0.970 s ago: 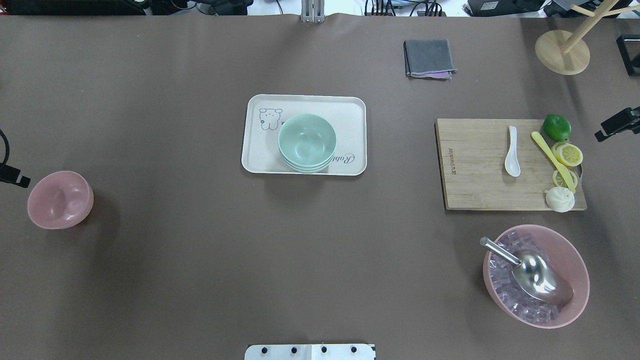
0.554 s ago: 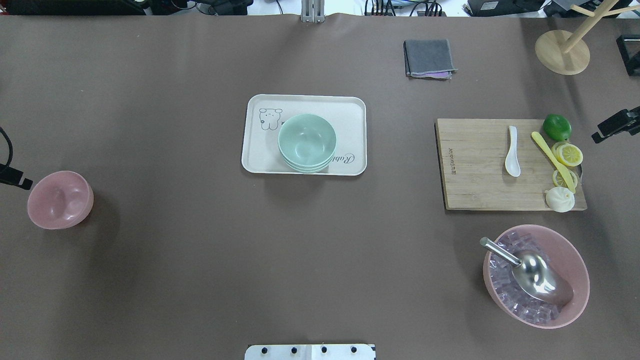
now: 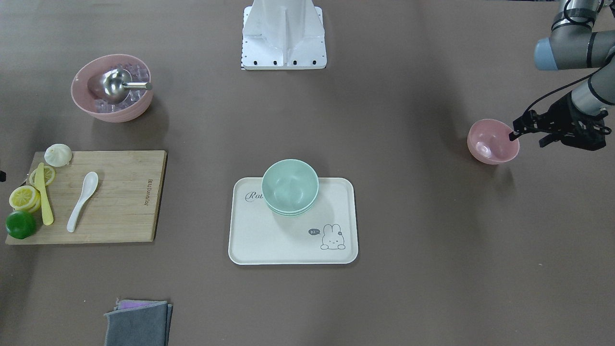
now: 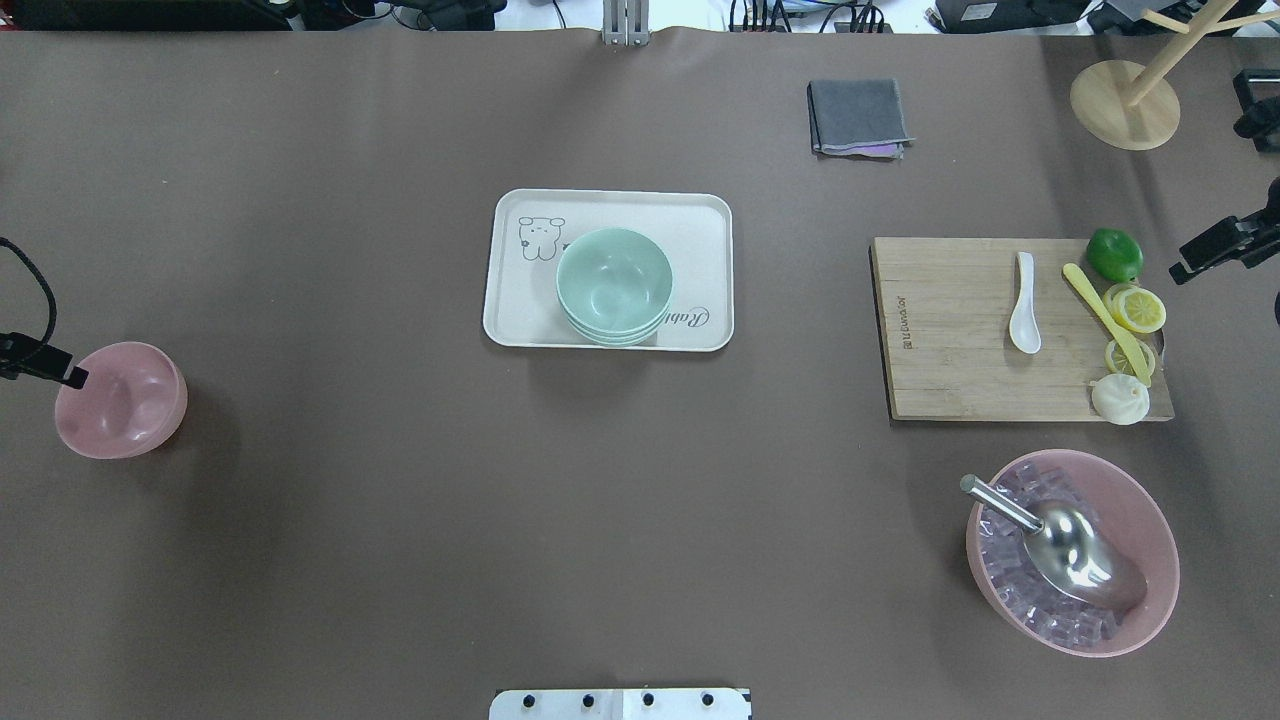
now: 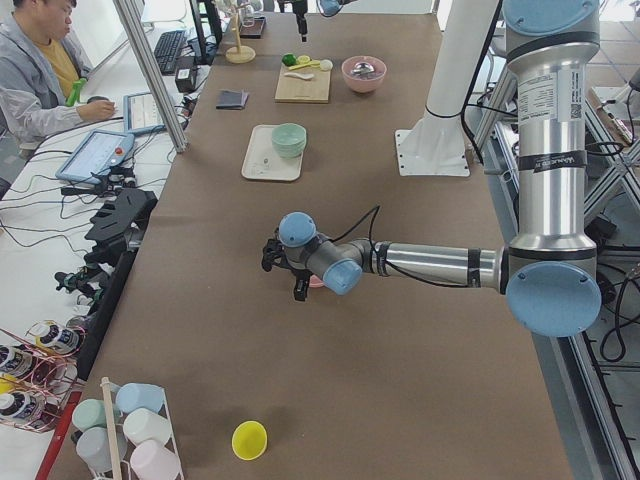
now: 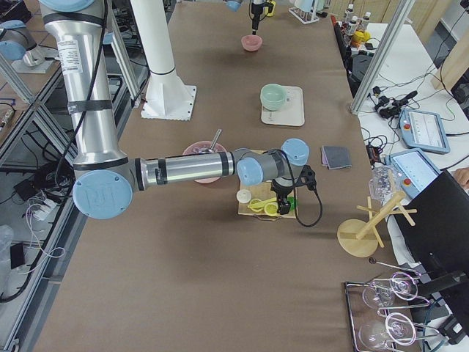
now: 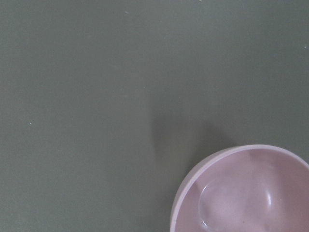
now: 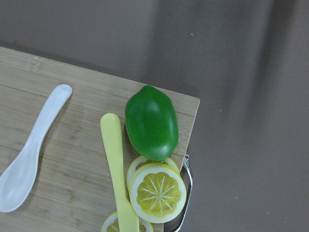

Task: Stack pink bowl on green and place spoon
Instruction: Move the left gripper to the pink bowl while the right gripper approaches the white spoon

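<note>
The small pink bowl (image 4: 125,405) stands alone at the table's left; it also shows in the front view (image 3: 492,144) and the left wrist view (image 7: 246,193). My left gripper (image 3: 528,137) is open, with one finger (image 4: 62,371) over the bowl's outer rim. The mint-green nested bowls (image 4: 612,285) sit on a white tray (image 4: 700,215) at mid-table. The white spoon (image 4: 1024,305) lies on a wooden cutting board (image 4: 940,330); it also shows in the right wrist view (image 8: 29,154). My right gripper (image 4: 1205,255) hovers off the board's far right corner, open and empty.
On the board lie a yellow knife (image 4: 1105,320), a lime (image 4: 1114,254), lemon slices (image 4: 1138,308) and a white bun (image 4: 1118,398). A larger pink bowl (image 4: 1150,500) with clear cubes and a steel scoop stands at the front right. A grey cloth (image 4: 858,115) and a wooden stand (image 4: 1125,105) sit at the back.
My left gripper has moved in toward the small pink bowl; its finger now reaches over the rim. My right gripper has shifted a little toward the cutting board.
</note>
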You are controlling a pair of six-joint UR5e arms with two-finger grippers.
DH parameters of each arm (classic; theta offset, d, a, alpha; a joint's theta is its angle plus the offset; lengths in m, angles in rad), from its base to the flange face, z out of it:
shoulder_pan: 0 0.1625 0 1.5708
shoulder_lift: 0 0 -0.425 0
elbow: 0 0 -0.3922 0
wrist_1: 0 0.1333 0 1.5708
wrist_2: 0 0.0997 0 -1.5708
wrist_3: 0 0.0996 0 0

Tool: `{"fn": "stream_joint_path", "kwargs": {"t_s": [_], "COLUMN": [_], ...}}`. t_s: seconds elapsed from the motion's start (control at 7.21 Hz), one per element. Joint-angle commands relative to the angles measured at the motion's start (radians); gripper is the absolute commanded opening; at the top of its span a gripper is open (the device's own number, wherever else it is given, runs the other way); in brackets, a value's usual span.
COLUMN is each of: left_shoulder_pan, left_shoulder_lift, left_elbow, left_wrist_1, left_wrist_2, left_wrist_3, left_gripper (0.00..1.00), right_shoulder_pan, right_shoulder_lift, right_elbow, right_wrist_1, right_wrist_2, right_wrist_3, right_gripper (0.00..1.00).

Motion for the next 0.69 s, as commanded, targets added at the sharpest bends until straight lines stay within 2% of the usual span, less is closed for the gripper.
{"fn": "stream_joint_path", "kwargs": {"t_s": [0.0, 0.14, 0.28, 0.42, 0.55], "left_shoulder_pan": [0.027, 0.027, 0.027, 0.027, 0.027], "left_shoulder_lift": [-0.021, -0.024, -0.024, -0.025, -0.025], "left_elbow": [0.027, 0.037, 0.039, 0.042, 0.038], "left_wrist_1": [-0.002, -0.002, -0.004, -0.002, -0.002], "left_wrist_2": [0.005, 0.005, 0.005, 0.003, 0.000], "left_wrist_3": [0.001, 0.001, -0.002, -0.002, -0.005], "left_gripper": [0.84, 0.80, 0.64, 0.19, 0.06], "right_shoulder_pan": [-0.017, -0.034, -0.040, -0.040, -0.040], "right_shoulder_lift": [0.009, 0.012, 0.018, 0.018, 0.018], "right_elbow": [-0.014, -0.014, -0.014, -0.014, -0.011], "right_wrist_1": [0.000, 0.000, 0.000, 0.000, 0.000], "right_wrist_2": [0.004, 0.004, 0.006, 0.006, 0.007], "right_wrist_3": [0.000, 0.000, 0.000, 0.000, 0.002], "right_gripper": [1.00, 1.00, 1.00, 1.00, 1.00]}}
